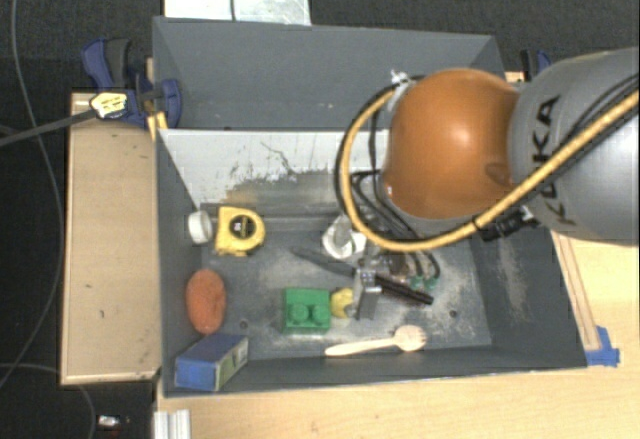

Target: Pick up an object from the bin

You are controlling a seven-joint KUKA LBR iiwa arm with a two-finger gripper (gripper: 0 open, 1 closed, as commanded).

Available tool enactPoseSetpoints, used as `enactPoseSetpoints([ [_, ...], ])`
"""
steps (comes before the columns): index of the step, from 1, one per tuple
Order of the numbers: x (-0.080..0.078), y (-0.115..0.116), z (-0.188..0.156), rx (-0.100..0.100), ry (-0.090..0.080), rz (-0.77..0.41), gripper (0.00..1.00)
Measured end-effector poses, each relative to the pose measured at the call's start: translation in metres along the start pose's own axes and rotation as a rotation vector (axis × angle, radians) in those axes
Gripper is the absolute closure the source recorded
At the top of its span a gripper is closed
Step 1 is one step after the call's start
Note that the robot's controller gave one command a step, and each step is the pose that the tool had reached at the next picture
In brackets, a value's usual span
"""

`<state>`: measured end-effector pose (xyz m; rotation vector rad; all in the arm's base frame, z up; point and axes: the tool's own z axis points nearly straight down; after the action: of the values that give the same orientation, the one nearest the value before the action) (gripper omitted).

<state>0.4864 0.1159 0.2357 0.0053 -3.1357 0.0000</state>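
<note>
Note that the gripper (366, 295) sits low over the middle of the bin (300, 67) floor, its grip state impossible to tell, with the small yellow piece (343, 303) just beside it on the left and the green block (306, 310) further left.

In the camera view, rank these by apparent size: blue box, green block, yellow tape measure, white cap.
1. blue box
2. green block and yellow tape measure: too alike to separate
3. white cap, clearly smallest
</note>
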Motion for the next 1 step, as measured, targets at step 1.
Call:
enactPoseSetpoints([
  [1,-0.0017,-0.0007,-0.0039,-0.001,-0.008,0.004,0.00],
])
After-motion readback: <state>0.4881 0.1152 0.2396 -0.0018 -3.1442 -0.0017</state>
